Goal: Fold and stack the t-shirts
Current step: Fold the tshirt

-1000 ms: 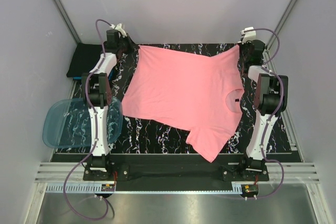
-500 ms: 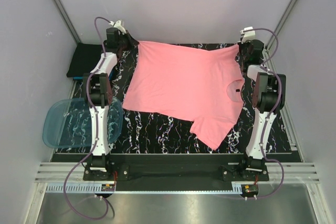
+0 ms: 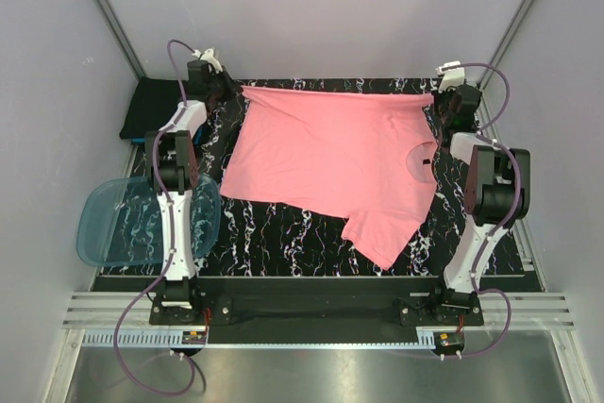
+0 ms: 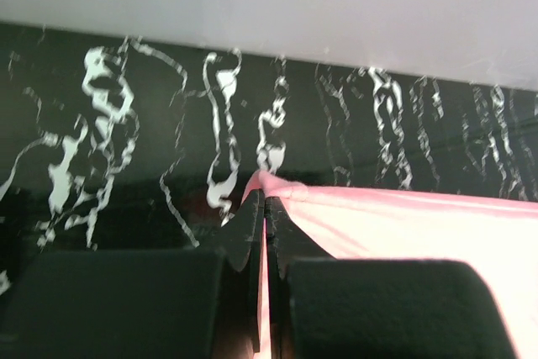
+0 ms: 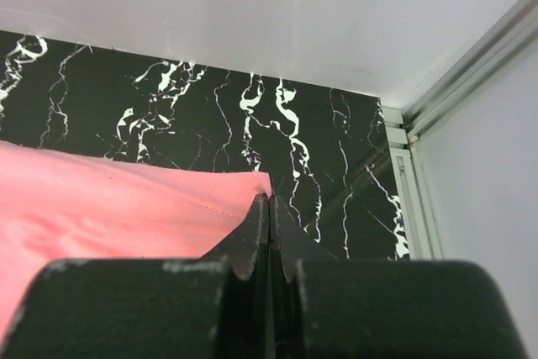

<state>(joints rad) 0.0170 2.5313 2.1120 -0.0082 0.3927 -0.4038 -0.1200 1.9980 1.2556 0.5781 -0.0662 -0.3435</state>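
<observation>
Both left tool (image 4: pixel 264 201) and right tool (image 5: pixel 269 201) clamp far corners of the pink t-shirt (image 3: pixel 330 158).

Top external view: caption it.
The left gripper and right gripper pinch far corners of the pink t-shirt, spread over the marbled table.

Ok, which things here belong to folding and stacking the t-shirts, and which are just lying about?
In the job:
pink t-shirt, spread on the table
left hand and right hand, each shut on a far corner of it
black folded cloth at far left, probably another tee

Lying about:
translucent blue tub at the left edge
</observation>
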